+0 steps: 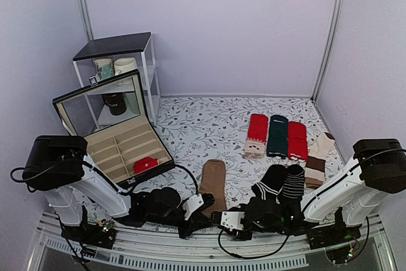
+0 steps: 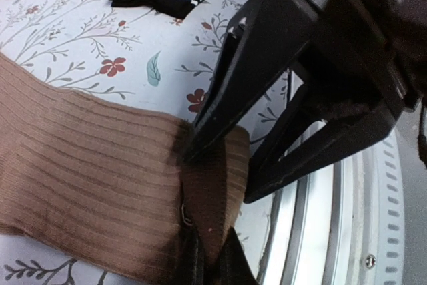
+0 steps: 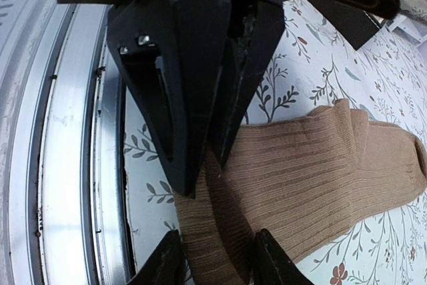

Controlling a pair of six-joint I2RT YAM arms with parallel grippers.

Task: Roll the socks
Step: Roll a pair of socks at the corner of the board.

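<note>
**Pinching the near end of the socks to start the roll**

At the near edge, just past the metal rail (image 1: pixel 190 245), both arms meet at the same end of the socks (image 1: pixel 213 182). These lie as a flat brown strip running away across the flowered table (image 1: pixel 209 118). The left gripper (image 2: pixel 207 258) has its jaws nearly closed on the hem, nipping up a ridge of cloth. The right gripper (image 3: pixel 217 258) stands close beside it. Its jaws are further apart, with a thick fold filling the gap, and they appear to be pressing on it. Holding one end with both tools probably serves to turn that edge over evenly, so the roll starts straight. No turn has formed yet. Just to the right lie black striped socks (image 1: pixel 285 185), apart from the strip. Farther back lie the red and green socks (image 1: pixel 277 134) and, on the left, an open box (image 1: pixel 120 150).
</note>
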